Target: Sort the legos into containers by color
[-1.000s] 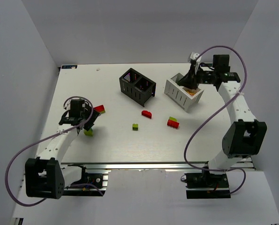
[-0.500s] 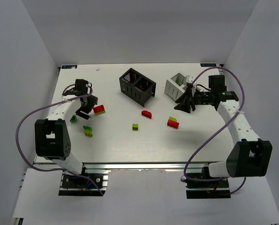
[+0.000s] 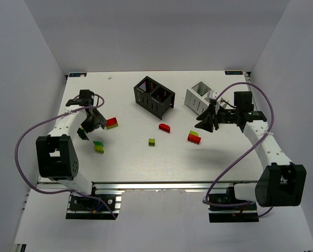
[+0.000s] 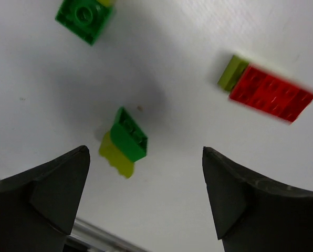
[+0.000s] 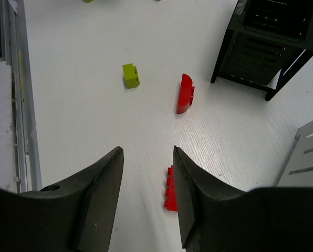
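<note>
The right gripper (image 3: 205, 119) has come back off the white bin (image 3: 197, 97), which it hung over a second ago. Its jaws now stand part open with nothing between them, so a brick was probably let go there. It reaches left, high over the table (image 3: 135, 163), pointing toward the red-and-green brick (image 3: 194, 137) just near of it. The left gripper (image 4: 146, 157) has mostly turned, staying over the left of the table. Its jaws are wide and empty, tilted down over the green-on-yellow stack (image 4: 126, 142), with the red-and-lime brick (image 4: 269, 94) to its right. The black bin (image 3: 146, 100) stands well apart, far middle.

White arms (image 3: 265, 144), black joints (image 3: 54, 156), purple cables (image 3: 16, 157).
</note>
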